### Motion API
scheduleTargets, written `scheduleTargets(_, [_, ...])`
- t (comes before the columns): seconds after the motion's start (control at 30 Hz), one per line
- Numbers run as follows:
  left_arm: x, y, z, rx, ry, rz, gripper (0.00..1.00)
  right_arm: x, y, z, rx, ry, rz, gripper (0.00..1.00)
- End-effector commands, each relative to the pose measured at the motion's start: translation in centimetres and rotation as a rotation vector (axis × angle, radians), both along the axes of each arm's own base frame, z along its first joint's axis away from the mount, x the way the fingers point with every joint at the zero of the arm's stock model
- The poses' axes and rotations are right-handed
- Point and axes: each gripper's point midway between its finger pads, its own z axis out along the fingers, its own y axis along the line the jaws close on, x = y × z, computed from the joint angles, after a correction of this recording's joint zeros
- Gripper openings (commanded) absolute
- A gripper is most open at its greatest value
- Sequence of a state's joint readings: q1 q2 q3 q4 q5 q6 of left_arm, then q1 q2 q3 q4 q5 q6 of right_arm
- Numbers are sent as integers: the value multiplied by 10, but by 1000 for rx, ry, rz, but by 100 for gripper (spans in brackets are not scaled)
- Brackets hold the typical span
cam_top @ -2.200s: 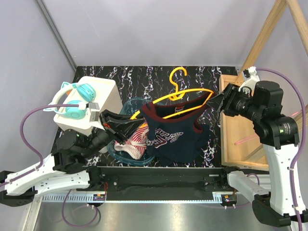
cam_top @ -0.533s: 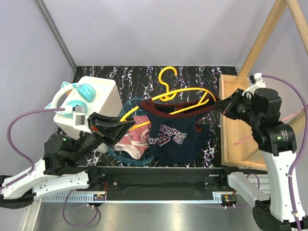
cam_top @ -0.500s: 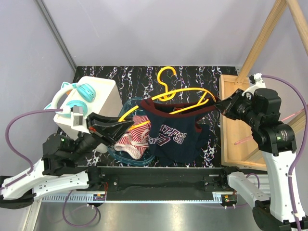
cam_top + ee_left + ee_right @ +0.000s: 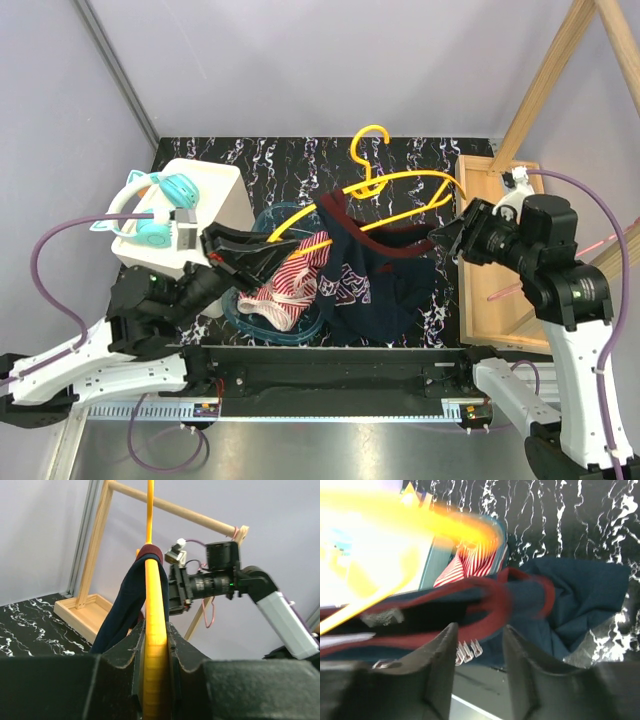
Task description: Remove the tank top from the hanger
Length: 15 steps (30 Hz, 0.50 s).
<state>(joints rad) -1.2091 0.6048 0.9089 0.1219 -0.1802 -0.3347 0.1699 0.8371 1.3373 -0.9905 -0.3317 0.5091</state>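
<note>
The yellow hanger (image 4: 400, 185) is held up over the table, its hook at the back. My left gripper (image 4: 262, 243) is shut on its left end; in the left wrist view the hanger (image 4: 155, 595) is clamped between my fingers (image 4: 156, 630). The navy tank top (image 4: 375, 290) with maroon trim hangs from the hanger's left arm and slumps onto the table; it also shows in the left wrist view (image 4: 125, 605). The hanger's right end is bare. My right gripper (image 4: 438, 240) is open; in the right wrist view (image 4: 480, 630) a blurred maroon strap (image 4: 500, 600) runs just beyond its fingertips.
A teal basket (image 4: 240, 312) holding a red-and-white striped cloth (image 4: 290, 285) sits under the hanger's left end. A white box (image 4: 215, 190) with teal headphones (image 4: 165, 215) stands at the left. A wooden tray and frame (image 4: 490, 270) stand at the right.
My right gripper has let go of the strap and dropped toward the table. The tank top has come off the hanger's right end and bunched to the left. The hanger has risen slightly.
</note>
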Motion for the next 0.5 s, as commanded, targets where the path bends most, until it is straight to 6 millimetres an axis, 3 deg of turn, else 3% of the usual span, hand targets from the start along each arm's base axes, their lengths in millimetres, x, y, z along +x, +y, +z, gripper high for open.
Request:
scheduleTargets(0.0, [-1,12,57,-139,-85,30,0,-30,-8,26,-65,-77,43,58])
scheduleTargets(0.17, [9,-16,35,-84,-49,22,0,-47,-15,57,-120,-159,60,82])
scheduleTargets(0.33, [10,-30,27,-78,-35,-3,0,-44,-6,85,-125,-233,139,90])
scheduleTargets(0.47, [11,-43,23,-62,-28,-29,0,-28,6,121,-100,-372,190,95])
